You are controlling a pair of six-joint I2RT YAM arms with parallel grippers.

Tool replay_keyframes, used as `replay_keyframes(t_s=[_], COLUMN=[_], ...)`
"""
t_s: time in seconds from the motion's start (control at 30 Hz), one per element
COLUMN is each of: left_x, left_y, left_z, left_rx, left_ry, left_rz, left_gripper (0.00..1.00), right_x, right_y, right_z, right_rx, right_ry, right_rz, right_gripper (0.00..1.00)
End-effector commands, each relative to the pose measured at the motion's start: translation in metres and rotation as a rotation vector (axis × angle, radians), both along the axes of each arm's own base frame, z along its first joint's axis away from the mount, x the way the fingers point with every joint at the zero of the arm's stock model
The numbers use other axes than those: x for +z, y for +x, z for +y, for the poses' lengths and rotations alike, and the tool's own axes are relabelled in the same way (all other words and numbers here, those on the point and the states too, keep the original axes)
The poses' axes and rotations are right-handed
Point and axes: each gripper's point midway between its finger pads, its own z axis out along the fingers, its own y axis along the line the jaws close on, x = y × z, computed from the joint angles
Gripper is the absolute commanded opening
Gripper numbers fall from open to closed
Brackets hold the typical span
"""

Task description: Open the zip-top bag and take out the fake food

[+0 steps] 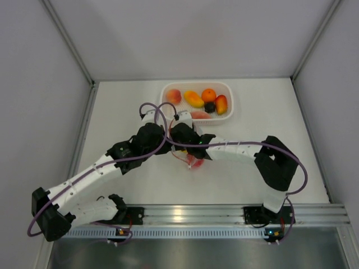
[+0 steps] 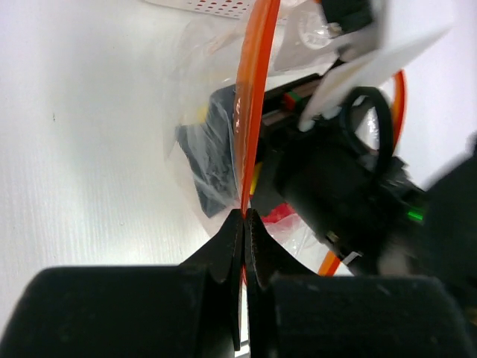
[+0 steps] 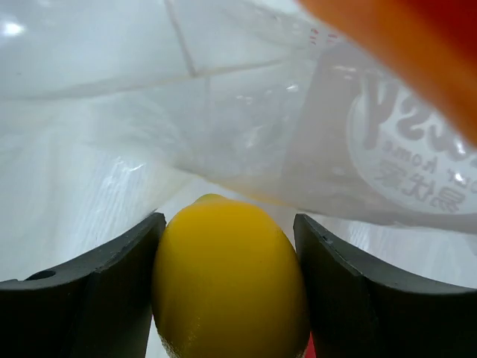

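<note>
On the white table [image 1: 140, 185], both arms fold inward and meet at mid-table, where the zip-top bag [image 1: 192, 161] lies just on the near side of the white basket [image 1: 229, 114]. The basket holds six pieces of fake food [image 1: 194, 99]: peach-pink, yellow-orange, orange, dark, red-and-yellow, and a pink one by its near wall. We judge the emptying well along. We see the left gripper [image 2: 244, 222] pinched tight on the bag's orange zip strip [image 2: 253, 97], whose long axis runs straight away from those fingers, drawing one lip of the mouth taut. The right gripper [image 3: 229, 224] is inside the clear film, its fingers spread only as wide as the yellow lemon [image 3: 227, 283] clamped between them. The coming move, we judge, turns on one line: the mouth lies behind the right gripper, back along its own arm, so the lemon must leave that way while the left gripper holds the lip. A red piece [image 2: 279, 215] seems to sit in the bag too, though blur leaves us unsure of its kind.
</note>
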Motion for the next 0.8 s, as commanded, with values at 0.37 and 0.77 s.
replay_keyframes(t_s=[0.37,0.77], left_x=[0.051,0.069], left_y=[0.009,0.005], left_z=[0.018,0.017], left_rx=[0.023,-0.116], left_ry=[0.040,0.139], left_rz=[-0.162,-0.223], left_gripper=[0.00,0.00], right_x=[0.102,0.167], right_y=[-0.044,-0.109], right_z=[0.017,0.053], right_rx=[0.260,0.773], right_ry=[0.064,0.313], right_rz=[-0.118,-0.317], right_gripper=[0.43,0.39])
